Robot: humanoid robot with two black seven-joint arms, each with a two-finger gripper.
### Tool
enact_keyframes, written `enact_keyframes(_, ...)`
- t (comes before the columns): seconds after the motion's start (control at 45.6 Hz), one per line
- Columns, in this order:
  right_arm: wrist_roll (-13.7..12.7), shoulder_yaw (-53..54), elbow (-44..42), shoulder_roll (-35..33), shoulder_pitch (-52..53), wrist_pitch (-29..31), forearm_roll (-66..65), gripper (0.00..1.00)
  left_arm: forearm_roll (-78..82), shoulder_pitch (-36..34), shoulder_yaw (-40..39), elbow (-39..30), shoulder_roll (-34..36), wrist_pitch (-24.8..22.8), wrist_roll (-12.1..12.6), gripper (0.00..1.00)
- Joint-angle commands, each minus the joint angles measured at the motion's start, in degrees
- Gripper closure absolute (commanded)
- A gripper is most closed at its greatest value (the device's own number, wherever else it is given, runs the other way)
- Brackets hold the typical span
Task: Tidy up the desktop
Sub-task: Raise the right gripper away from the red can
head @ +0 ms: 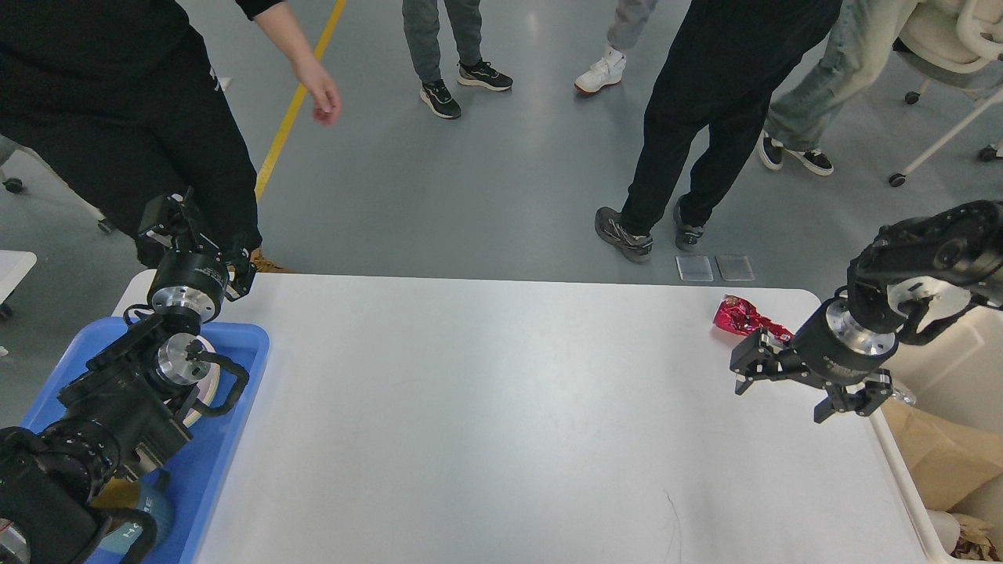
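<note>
The desktop is a wide white tabletop with rounded corners. A crumpled red foil wrapper lies on it near the far right corner. My right gripper hovers just in front of the wrapper, a little nearer to me, with its two fingers spread apart and nothing between them. My left gripper is raised over the table's far left corner, above the blue tray. It is dark against a person's black trousers, but its two open fingers can still be made out.
A blue tray at the left edge holds a white round object and a cup, partly under my left arm. A cream bin with brown paper stands off the right edge. Several people stand beyond the far edge.
</note>
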Motion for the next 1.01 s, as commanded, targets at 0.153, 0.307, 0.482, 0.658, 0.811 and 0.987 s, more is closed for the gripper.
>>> enact_keyframes(0.153, -0.4, -0.3, 1.2, 0.0, 18.0, 14.1, 1.8, 0.0, 0.0, 0.0, 0.0, 0.0, 0.0, 0.0, 0.0, 0.04)
enact_keyframes(0.307, -0.6, -0.4, 1.2, 0.0, 25.1, 14.1, 1.8, 0.0, 0.0, 0.0, 0.0, 0.0, 0.0, 0.0, 0.0, 0.04)
enact_keyframes(0.482, -0.8, -0.5, 1.1, 0.4, 27.4, 14.1, 1.5, 0.0, 0.0, 0.0, 0.0, 0.0, 0.0, 0.0, 0.0, 0.04)
enact_keyframes(0.658, -0.8, -0.6, 1.1, 0.3, 27.0, 14.1, 1.3, 0.0, 0.0, 0.0, 0.0, 0.0, 0.0, 0.0, 0.0, 0.04)
enact_keyframes(0.811, -0.8, -0.9, 1.0, 0.0, 26.4, 14.1, 0.8, 0.0, 0.0, 0.0, 0.0, 0.0, 0.0, 0.0, 0.0, 0.04)
enact_keyframes(0.987, -0.8, -1.2, 0.7, 0.0, 24.4, 14.1, 0.6, 0.0, 0.0, 0.0, 0.0, 0.0, 0.0, 0.0, 0.1, 0.04)
